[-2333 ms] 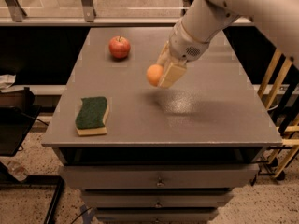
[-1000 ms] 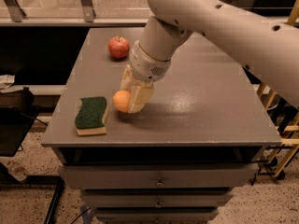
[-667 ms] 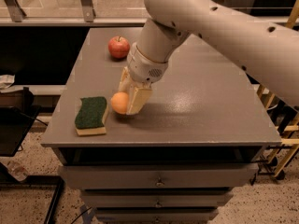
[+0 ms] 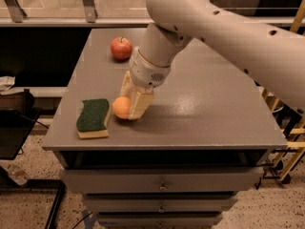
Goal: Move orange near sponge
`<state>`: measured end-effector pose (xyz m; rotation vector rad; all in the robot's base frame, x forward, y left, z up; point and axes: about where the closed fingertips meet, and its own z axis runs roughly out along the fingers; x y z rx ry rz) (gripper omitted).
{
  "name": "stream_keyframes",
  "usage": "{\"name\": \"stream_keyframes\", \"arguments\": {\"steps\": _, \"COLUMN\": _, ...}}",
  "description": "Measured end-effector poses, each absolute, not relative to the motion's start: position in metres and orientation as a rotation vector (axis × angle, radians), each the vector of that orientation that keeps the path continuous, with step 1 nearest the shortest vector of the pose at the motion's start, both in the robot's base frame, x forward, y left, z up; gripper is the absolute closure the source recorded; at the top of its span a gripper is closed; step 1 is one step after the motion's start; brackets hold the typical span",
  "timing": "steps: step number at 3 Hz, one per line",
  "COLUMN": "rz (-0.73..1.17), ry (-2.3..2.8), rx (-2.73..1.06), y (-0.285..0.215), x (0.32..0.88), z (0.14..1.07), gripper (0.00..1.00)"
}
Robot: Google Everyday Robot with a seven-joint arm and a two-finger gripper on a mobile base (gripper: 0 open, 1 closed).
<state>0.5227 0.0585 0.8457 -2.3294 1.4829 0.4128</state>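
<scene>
The orange [image 4: 120, 108] is low at the table surface, right beside the right edge of the sponge [image 4: 93, 118]; whether they touch I cannot tell. The sponge has a dark green top and pale yellow base and lies near the front left of the grey table [image 4: 205, 109]. My gripper [image 4: 128, 106] hangs from the large white arm and is opening around the orange, with one pale finger [image 4: 141, 103] in front and the other behind it.
A red apple [image 4: 121, 48] stands at the back left of the table. Drawers sit below the table's front edge. A yellow wooden frame [image 4: 290, 142] stands to the right of the table. A glass rail runs behind it.
The arm carried the orange from the table's middle to the front left, next to the sponge. In the last second it has sunk slightly towards the surface.
</scene>
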Motion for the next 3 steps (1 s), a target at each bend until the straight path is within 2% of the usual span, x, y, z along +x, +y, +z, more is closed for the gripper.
{"name": "stream_keyframes", "arguments": {"steps": 3, "rz": 0.416, "ry": 1.478, "rx": -2.335, "y": 0.0614, "x": 0.5213, "z": 0.8437, "gripper": 0.13}}
